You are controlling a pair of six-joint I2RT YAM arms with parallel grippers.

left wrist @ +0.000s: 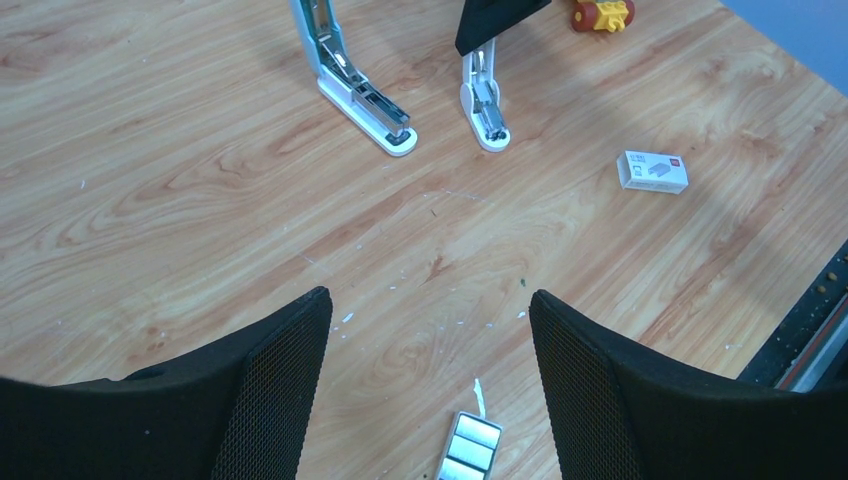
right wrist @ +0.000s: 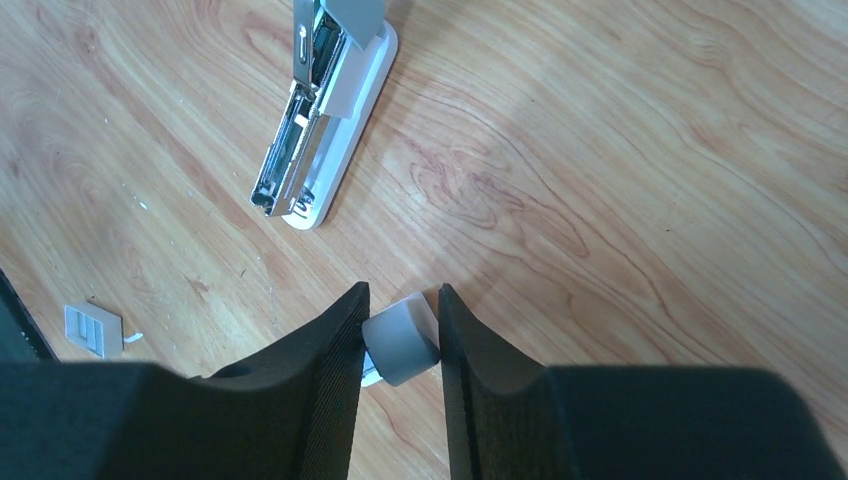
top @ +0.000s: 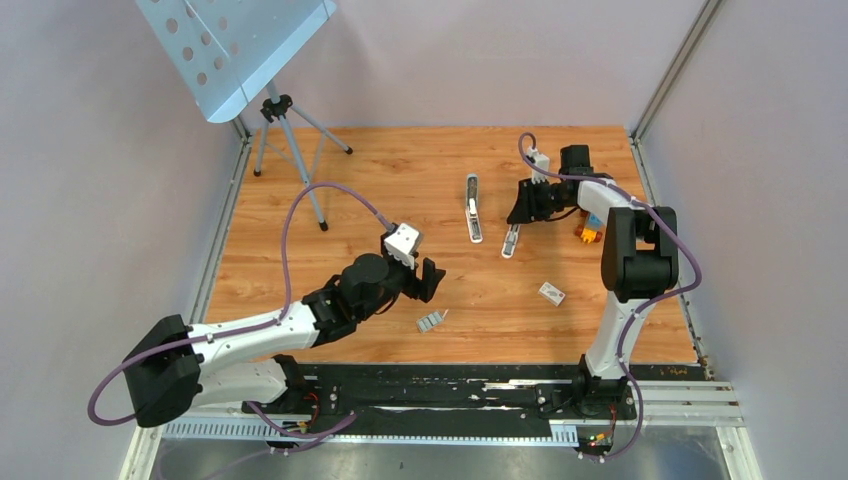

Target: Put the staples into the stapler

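Hovering well above the wood table (top: 330,190), L gripper (left wrist: 428,300) has its fingers (left wrist: 285,370) spread wide w/ nothing between them but bare tabletop. The staples (left wrist: 470,447) lie flat on the table at the bottom edge of the L wrist view, in the gap betw. the two fingers and closer to the wrist than the tips, touching neither. From the top view they sit just R of and nearer the bases than the L gripper, not far from the front edge of the wood. A thin white sliver lies right by them.

R gripper (right wrist: 400,312) is out at the far R part of the table, fingers pinching the rounded grey end of the stapler (right wrist: 400,347); a bit of white shows under that grey end. In the L wrist view the stapler's other end, white w/ metal inside, rests on the table and points toward the bases. Can't tell how far it's hinged open, since the gripper hides the top.

A second stapler (left wrist: 350,85) lies just L of the held one, apart from it, hinged open: pale blue top swung up, white base flat, metal channel exposed.

Small white box (left wrist: 652,172) lies flat, near side of the held stapler, well apart from the staples. Colourful toy brick (left wrist: 600,12) sits behind the R arm, near the R edge.
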